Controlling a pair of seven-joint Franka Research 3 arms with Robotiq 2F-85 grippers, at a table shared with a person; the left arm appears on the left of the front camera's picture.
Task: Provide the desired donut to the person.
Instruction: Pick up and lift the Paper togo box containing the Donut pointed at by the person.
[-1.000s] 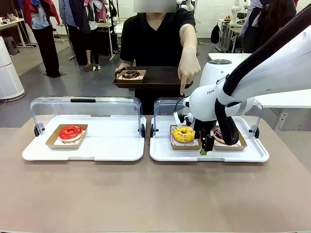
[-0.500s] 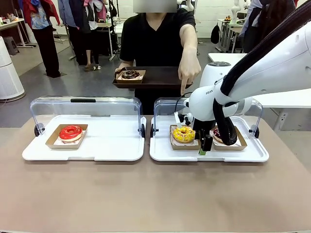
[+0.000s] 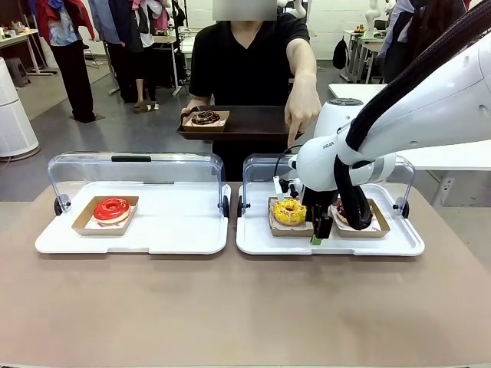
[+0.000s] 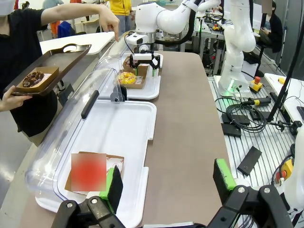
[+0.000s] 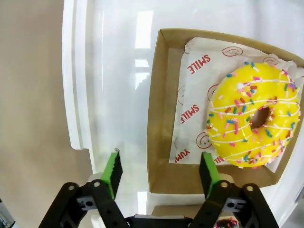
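Right gripper, jaws apart, straddles the near wall of the cardboard box holding the yellow donut on the right white tray, 1 finger inside; left gripper wide open, well apart.

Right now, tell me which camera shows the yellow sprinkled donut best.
The right wrist view: it looks straight down on the yellow donut from close, sprinkles and box plain. The front view shows it small, beside the right end effector. The left wrist view shows it far off.
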